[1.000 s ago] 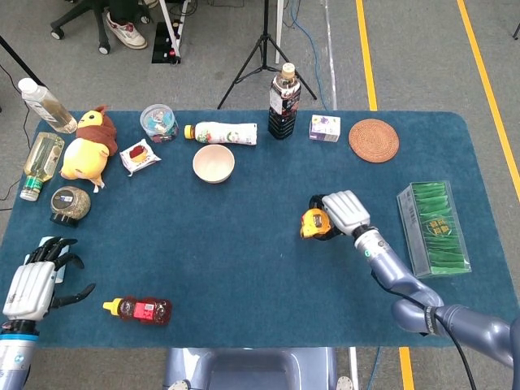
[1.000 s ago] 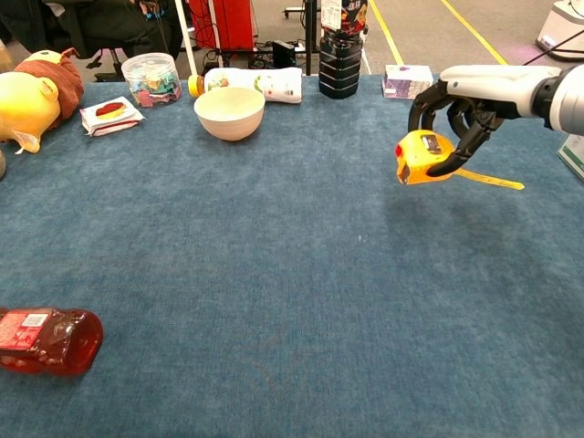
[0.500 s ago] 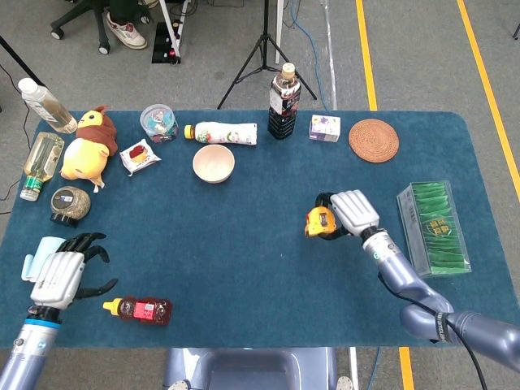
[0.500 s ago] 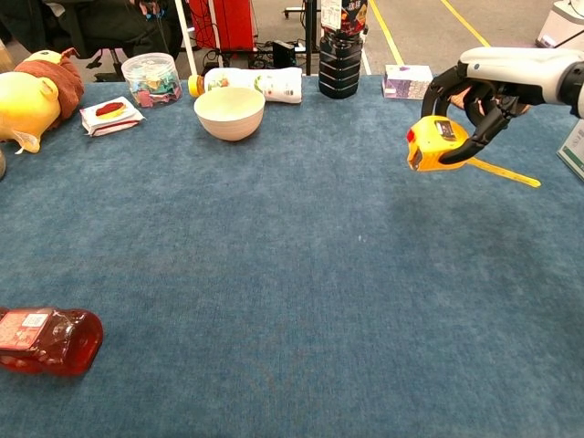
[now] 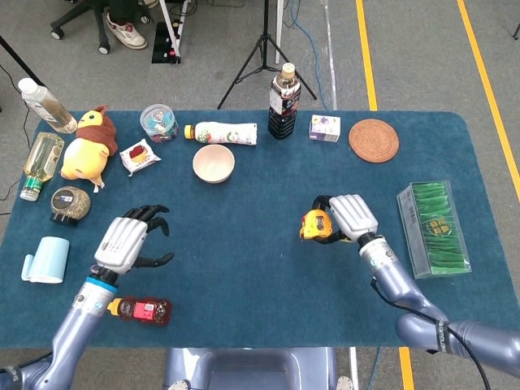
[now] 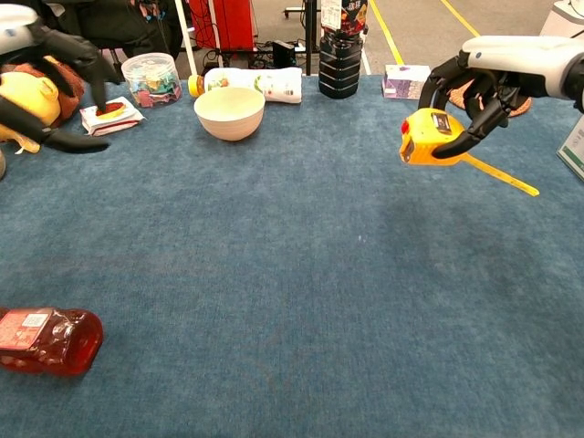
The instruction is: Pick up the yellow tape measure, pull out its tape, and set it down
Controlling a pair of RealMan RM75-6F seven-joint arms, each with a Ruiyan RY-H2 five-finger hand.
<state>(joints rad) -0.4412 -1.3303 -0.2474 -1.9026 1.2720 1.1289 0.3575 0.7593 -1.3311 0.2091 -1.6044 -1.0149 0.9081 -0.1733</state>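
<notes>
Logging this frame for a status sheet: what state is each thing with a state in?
Yellow tape measure: held off the table, tape partly out.
Right hand: gripping the tape measure.
Left hand: raised, fingers apart, holding nothing.
White bowl: upright.
Dark bottle: standing, capped.

The head view looks down from high up, above the near edge of the long blue cloth-covered table, and takes in both far corners plus the grey floor behind.

The chest view sits low and close, just over the near edge, facing the far edge. It cuts off the left and right ends.

Both show the middle of the table, the round cream bowl and the tall dark bottle near the far edge.
</notes>
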